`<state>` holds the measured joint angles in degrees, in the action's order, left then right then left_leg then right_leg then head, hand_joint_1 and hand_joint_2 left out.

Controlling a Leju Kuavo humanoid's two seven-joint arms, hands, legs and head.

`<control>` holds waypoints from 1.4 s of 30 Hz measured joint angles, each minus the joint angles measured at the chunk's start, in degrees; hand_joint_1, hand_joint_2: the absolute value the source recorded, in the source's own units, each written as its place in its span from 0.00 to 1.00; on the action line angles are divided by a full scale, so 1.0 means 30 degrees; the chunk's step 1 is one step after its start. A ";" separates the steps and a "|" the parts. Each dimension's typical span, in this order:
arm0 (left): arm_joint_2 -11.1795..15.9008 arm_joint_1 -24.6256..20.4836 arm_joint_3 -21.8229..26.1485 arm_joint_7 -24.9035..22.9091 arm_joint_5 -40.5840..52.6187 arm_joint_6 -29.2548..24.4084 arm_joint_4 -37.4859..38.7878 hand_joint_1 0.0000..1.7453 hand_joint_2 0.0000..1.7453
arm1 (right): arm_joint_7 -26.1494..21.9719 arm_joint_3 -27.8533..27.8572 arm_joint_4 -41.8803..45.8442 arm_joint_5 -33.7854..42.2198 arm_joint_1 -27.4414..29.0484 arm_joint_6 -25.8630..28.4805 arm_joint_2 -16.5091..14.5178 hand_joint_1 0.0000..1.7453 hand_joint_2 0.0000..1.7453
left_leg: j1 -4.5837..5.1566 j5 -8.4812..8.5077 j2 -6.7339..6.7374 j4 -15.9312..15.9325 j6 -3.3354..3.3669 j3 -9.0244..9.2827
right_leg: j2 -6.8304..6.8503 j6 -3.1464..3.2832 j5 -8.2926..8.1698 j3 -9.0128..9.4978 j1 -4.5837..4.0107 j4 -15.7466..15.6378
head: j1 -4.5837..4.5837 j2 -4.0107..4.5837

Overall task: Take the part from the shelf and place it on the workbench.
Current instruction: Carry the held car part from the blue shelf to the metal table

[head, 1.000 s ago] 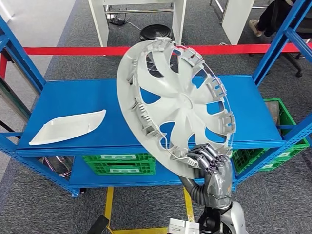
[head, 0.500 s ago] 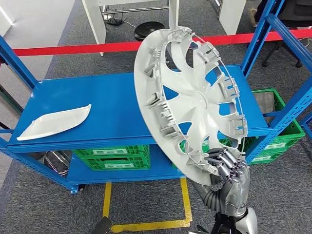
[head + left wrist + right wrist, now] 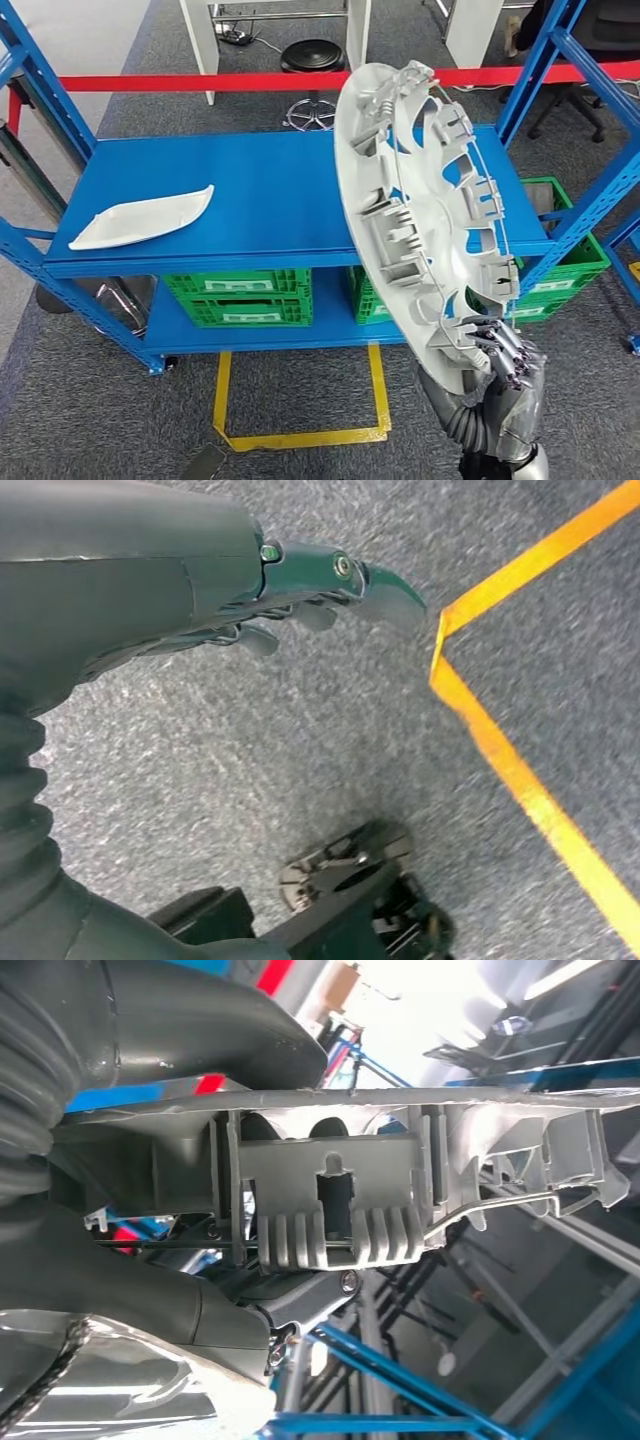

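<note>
A large silver wheel cover [image 3: 423, 210] is held upright and tilted in front of the blue shelf [image 3: 256, 200], its ribbed back side facing me. My right hand [image 3: 502, 360] grips its lower rim, fingers curled over the edge. In the right wrist view the cover's rim and clips [image 3: 340, 1210] run across the picture, with my right hand [image 3: 151, 1290] clamped around them. My left hand [image 3: 302, 590] hangs over the grey carpet with its fingers stretched out and nothing in it.
A flat white trim piece [image 3: 140, 218] lies on the shelf's left end. Green crates [image 3: 238, 295] sit on the lower level. Blue uprights [image 3: 562, 70] flank the shelf, red tape [image 3: 189, 82] runs behind it, and yellow floor tape [image 3: 302, 435] marks the carpet.
The camera has swung, so the scene shifted. The wheel cover has moved right and turned more edge-on to me, still in my right hand, which has dropped toward the lower right.
</note>
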<state>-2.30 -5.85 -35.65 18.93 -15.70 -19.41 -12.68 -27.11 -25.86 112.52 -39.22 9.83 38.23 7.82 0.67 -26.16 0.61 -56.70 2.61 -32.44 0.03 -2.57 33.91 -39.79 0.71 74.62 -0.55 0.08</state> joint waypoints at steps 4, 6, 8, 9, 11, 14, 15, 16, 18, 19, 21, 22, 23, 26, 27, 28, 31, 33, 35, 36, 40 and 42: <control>-0.0028 0.0010 0.0084 0.0002 0.0057 -0.0005 0.0000 0.00 1.00 | -0.0107 0.0195 0.0066 0.0157 0.0159 -0.0066 0.0031 1.00 1.00 | 0.0020 0.0526 0.0025 -0.0569 -0.0285 -0.1099 | 0.0015 -0.0026 -0.0980 0.3425 0.0024 -0.4053 | -0.0007 -0.0002; -0.0028 0.0009 0.0137 0.0016 0.0073 -0.0016 0.0000 0.00 1.00 | -0.0131 0.0235 0.0150 0.0164 0.0207 -0.0075 0.0035 1.00 1.00 | 0.0061 0.0781 0.0022 -0.0787 -0.0438 -0.1355 | -0.0029 0.0171 -0.0344 0.4266 -0.0043 -0.5559 | -0.0018 0.0000; -0.0007 0.0051 0.0158 0.0029 0.0073 -0.0025 0.0009 0.00 1.00 | -0.0156 0.0282 0.0195 0.0164 0.0268 -0.0082 0.0038 1.00 1.00 | 0.0031 0.0942 -0.0013 -0.0865 -0.0600 -0.1491 | -0.0017 0.0501 -0.0435 0.3984 -0.0027 -0.5693 | -0.0016 0.0002; 0.0004 0.0090 0.0164 0.0027 0.0071 -0.0027 0.0015 0.00 1.00 | -0.0167 0.0308 0.0204 0.0164 0.0289 -0.0086 0.0036 1.00 1.00 | 0.0007 0.0623 -0.0049 -0.1028 -0.0721 -0.1580 | 0.0010 0.0663 -0.0594 0.3828 -0.0002 -0.5685 | -0.0029 0.0002; 0.0018 0.0141 0.0171 0.0024 0.0073 -0.0027 0.0022 0.00 1.00 | -0.0182 0.0349 0.0237 0.0167 0.0315 -0.0089 0.0036 1.00 1.00 | -0.0085 -0.0974 -0.0110 -0.2278 -0.0991 -0.1889 | 0.0057 0.0923 -0.0993 0.3463 0.0048 -0.5687 | -0.0082 0.0002; 0.0000 0.0150 0.0178 0.0022 0.0089 -0.0029 0.0022 0.00 1.00 | -0.0197 0.0388 0.0266 0.0176 0.0352 -0.0115 0.0033 1.00 1.00 | -0.0212 -0.3126 -0.0114 -0.5519 -0.1200 -0.2285 | 0.0058 0.0992 -0.1644 0.2779 0.0036 -0.5590 | -0.0115 0.0000; -0.0009 0.0148 0.0184 0.0022 0.0111 -0.0029 0.0022 0.00 1.00 | -0.0200 0.0397 0.0267 0.0193 0.0372 -0.0129 0.0031 1.00 1.00 | -0.0230 -0.3019 -0.0116 -0.5937 -0.1195 -0.2081 | 0.0038 0.0975 -0.1843 0.2473 0.0032 -0.5530 | -0.0118 0.0000; -0.0017 0.0146 0.0198 0.0022 0.0142 -0.0031 0.0022 0.00 1.00 | -0.0200 0.0404 0.0269 0.0224 0.0391 -0.0150 0.0031 1.00 1.00 | -0.0238 -0.2582 -0.0137 -0.5682 -0.1148 -0.1584 | -0.0006 0.0944 -0.2024 0.2172 0.0029 -0.5469 | -0.0118 0.0000; -0.0006 0.0129 0.0260 0.0022 0.0226 -0.0047 0.0022 0.00 1.00 | -0.0200 0.0415 0.0273 0.0286 0.0423 -0.0191 0.0031 1.00 1.00 | -0.0227 -0.1677 -0.0464 -0.3368 -0.0891 0.0171 | -0.0155 0.0853 -0.2382 0.1674 0.0032 -0.5377 | -0.0113 0.0002; 0.0005 0.0116 0.0299 0.0022 0.0266 -0.0071 0.0022 0.00 1.00 | -0.0200 0.0426 0.0286 0.0308 0.0418 -0.0220 0.0031 1.00 1.00 | -0.0211 -0.1577 -0.0740 -0.1892 -0.0740 0.1093 | -0.0236 0.0776 -0.2566 0.1497 0.0027 -0.5359 | -0.0097 0.0002; 0.0025 0.0092 0.0359 0.0011 0.0346 -0.0136 0.0022 0.00 1.00 | -0.0209 0.0466 0.0324 0.0326 0.0412 -0.0260 0.0031 1.00 1.00 | -0.0124 -0.1772 -0.1139 -0.0073 -0.0553 0.2086 | -0.0376 0.0542 -0.2973 0.1244 0.0087 -0.5406 | -0.0102 0.0002; 0.0014 0.0097 0.0386 0.0004 0.0381 -0.0167 0.0022 0.00 1.00 | -0.0215 0.0492 0.0346 0.0330 0.0414 -0.0275 0.0031 1.00 1.00 | -0.0067 -0.1748 -0.1106 0.0187 -0.0526 0.2153 | -0.0468 0.0386 -0.3188 0.1167 0.0117 -0.5470 | -0.0111 0.0002; -0.0013 0.0112 0.0414 -0.0004 0.0410 -0.0190 0.0022 0.00 1.00 | -0.0218 0.0519 0.0359 0.0335 0.0431 -0.0281 0.0031 1.00 1.00 | -0.0079 -0.1580 -0.0970 0.0256 -0.0461 0.2039 | -0.0541 0.0250 -0.3317 0.1087 0.0161 -0.5513 | -0.0122 0.0002; -0.0073 0.0142 0.0481 -0.0018 0.0459 -0.0255 0.0022 0.00 1.00 | -0.0218 0.0570 0.0375 0.0351 0.0493 -0.0292 0.0031 1.00 1.00 | -0.0175 -0.0856 -0.0423 0.0451 -0.0132 0.1427 | -0.0346 0.0038 -0.1776 0.0493 0.0174 -0.4449 | -0.0014 0.0002; -0.0080 0.0141 0.0490 -0.0022 0.0472 -0.0279 0.0022 0.00 1.00 | -0.0218 0.0574 0.0377 0.0357 0.0505 -0.0292 0.0031 1.00 1.00 | -0.0141 -0.0635 -0.0250 0.0435 -0.0062 0.1144 | -0.0228 -0.0007 -0.0728 0.0210 0.0171 -0.3409 | 0.0022 0.0002; -0.0098 0.0144 0.0499 -0.0022 0.0485 -0.0304 0.0022 0.00 1.00 | -0.0211 0.0577 0.0375 0.0368 0.0514 -0.0290 0.0031 1.00 1.00 | -0.0110 -0.0414 -0.0078 0.0409 -0.0017 0.0838 | -0.0175 -0.0055 0.0144 -0.0030 0.0172 -0.2166 | 0.0064 0.0002; -0.0157 0.0153 0.0519 -0.0022 0.0557 -0.0328 0.0022 0.00 1.00 | -0.0140 0.0685 0.0372 0.0397 0.0631 -0.0273 0.0031 1.00 1.00 | -0.0039 0.0199 0.0514 0.0238 -0.0030 -0.0164 | -0.0106 -0.0204 -0.0183 0.0228 0.0170 -0.0019 | 0.0058 0.0002; -0.0164 0.0147 0.0535 -0.0022 0.0630 -0.0326 0.0020 0.00 1.00 | -0.0078 0.0816 0.0377 0.0399 0.0740 -0.0261 0.0031 1.00 1.00 | -0.0020 0.0475 0.0873 -0.0033 -0.0148 -0.0790 | 0.0397 -0.0251 -0.1265 0.1839 0.0171 -0.1446 | 0.0060 0.0002; -0.0159 0.0150 0.0572 -0.0011 0.0674 -0.0251 0.0013 0.00 1.00 | -0.0027 0.0940 0.0448 0.0399 0.0781 -0.0244 0.0031 1.00 1.00 | 0.0044 0.0641 0.1175 -0.0405 -0.0324 -0.1175 | 0.1277 -0.0160 -0.0757 0.4156 0.0111 -0.4518 | 0.0051 0.0002; -0.0153 0.0146 0.0592 -0.0002 0.0689 -0.0173 0.0009 0.00 1.00 | -0.0014 0.0987 0.0499 0.0388 0.0811 -0.0233 0.0031 1.00 1.00 | 0.0057 0.0760 0.1335 -0.0536 -0.0417 -0.1258 | 0.1540 -0.0032 -0.0286 0.4903 0.0057 -0.5693 | 0.0040 0.0002; -0.0131 0.0181 0.0865 0.0449 0.0320 0.0556 -0.0004 0.00 1.00 | 0.0033 0.1271 0.0787 0.0189 0.1258 -0.0171 0.0031 1.00 1.00 | -0.0105 0.0650 0.1259 -0.0933 -0.0876 -0.1488 | 0.0999 0.0637 -0.0293 0.4818 -0.0014 -0.6417 | -0.0002 0.0000; -0.0131 0.0259 0.1179 0.0931 0.0000 0.1022 -0.0040 0.00 1.00 | 0.0106 0.1428 0.0916 0.0083 0.1569 -0.0115 0.0031 1.00 1.00 | -0.0204 -0.0824 0.0378 -0.2538 -0.1142 -0.1901 | 0.0651 0.0866 -0.0613 0.4485 0.0021 -0.6416 | -0.0048 0.0000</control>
<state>-2.69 -5.08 -32.12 21.72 -15.70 -16.34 -12.80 -26.80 -21.57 115.27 -38.97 14.53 37.88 7.91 0.06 -28.64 1.74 -64.32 -0.82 -38.14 1.99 0.03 32.07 -26.33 0.77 55.37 -0.69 0.08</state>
